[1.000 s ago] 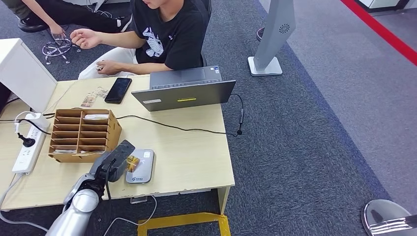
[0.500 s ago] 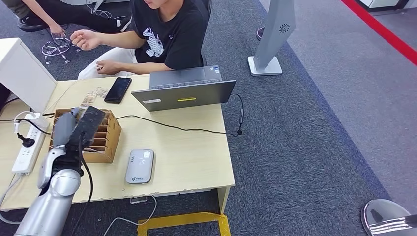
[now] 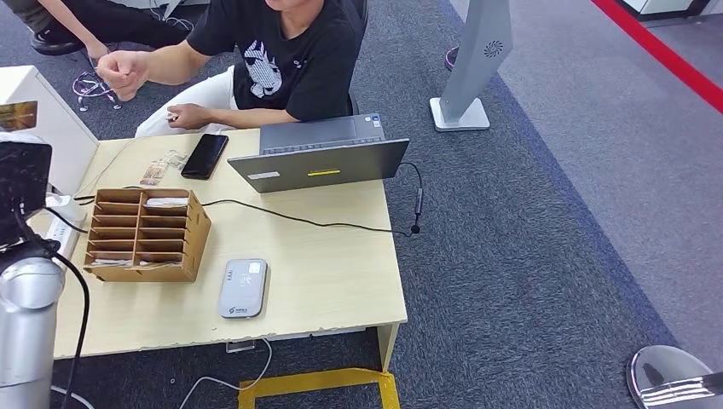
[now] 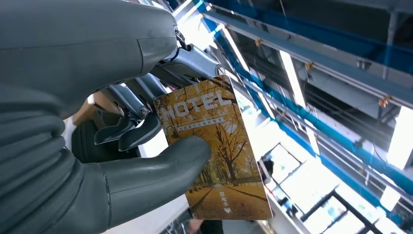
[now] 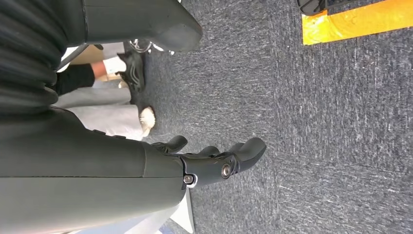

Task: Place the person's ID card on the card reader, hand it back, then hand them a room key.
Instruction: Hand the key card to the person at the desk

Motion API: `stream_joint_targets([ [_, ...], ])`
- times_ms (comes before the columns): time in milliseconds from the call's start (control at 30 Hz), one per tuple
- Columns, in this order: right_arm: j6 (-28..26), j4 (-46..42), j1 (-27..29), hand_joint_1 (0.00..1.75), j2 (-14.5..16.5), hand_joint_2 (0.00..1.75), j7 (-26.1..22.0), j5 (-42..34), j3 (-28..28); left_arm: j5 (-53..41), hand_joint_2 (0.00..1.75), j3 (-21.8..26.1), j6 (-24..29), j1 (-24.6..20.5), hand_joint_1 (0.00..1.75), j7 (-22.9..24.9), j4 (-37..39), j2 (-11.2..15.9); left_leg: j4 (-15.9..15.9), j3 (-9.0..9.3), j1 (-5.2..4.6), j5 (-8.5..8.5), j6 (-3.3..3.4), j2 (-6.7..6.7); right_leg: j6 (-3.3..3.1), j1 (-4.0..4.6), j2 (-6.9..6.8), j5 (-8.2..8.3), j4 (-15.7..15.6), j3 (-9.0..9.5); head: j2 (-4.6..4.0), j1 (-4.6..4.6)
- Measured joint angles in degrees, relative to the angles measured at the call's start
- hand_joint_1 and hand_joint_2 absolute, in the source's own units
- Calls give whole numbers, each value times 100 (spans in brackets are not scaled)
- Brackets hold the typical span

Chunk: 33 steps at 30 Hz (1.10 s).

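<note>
Left wrist view — thumb hides room key [image 4: 214, 151] edge.

Left hand raised at the far-left edge, a person seated beyond the worktop.

The left hand [image 3: 21, 175] is lifted high at the left edge, a sliver of orange card [image 3: 17, 115] showing above it. On the pale worktop [image 3: 332, 273] a cardboard slotted organiser [image 3: 147, 234] stands left of centre, with the grey card reader [image 3: 242, 288] near its right corner. Farther back lie a black phone [image 3: 205, 156] and an open grey laptop [image 3: 320, 153]. A white power strip [image 3: 53, 247] lies at the left. The person [image 3: 281, 60] in a black shirt sits behind the far edge.
</note>
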Motion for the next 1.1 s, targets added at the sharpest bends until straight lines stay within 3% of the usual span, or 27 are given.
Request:
stream_joint_targets([
  [267, -44, -1, -37, 0, 1, 175, 3, 57, 20, -338, 175, 515, 523, -88, 175, 148, 383, 282, -1, 0, 0, 0, 0, 2, 0, 0, 1, 0, 1, -1, 0, 1],
  [433, -55, -2, -50, 0, 1, 175, 1, 69, 30, -385, 175, 925, 655, -97, 175, -50, 706, 406, -1, 0, 1, 0, 0, 3, -1, 0, 1, -1, 1, -1, 0, 1],
  [633, -62, -2, -55, 0, 1, 175, -1, 80, 35, -462, 175, 1435, 672, -79, 175, -281, 870, 405, -1, -1, 0, 0, 0, 2, 0, 0, 1, -1, 0, 0, 0, 1],
  [900, -68, -14, -68, 0, 1, 175, -1, 90, 37, -485, 175, 1645, 679, -67, 175, -429, 967, 400, -1, -2, 0, 0, 0, 0, 0, 0, 0, 0, 0, 0, 0, 1],
  [1100, -63, -32, -69, 0, 1, 175, -39, 100, 39, -937, 175, 1690, 725, 67, 175, -1017, 837, 259, 0, 0, -1, 0, 0, -5, 0, -1, -5, -1, -1, 0, 0, -1],
])
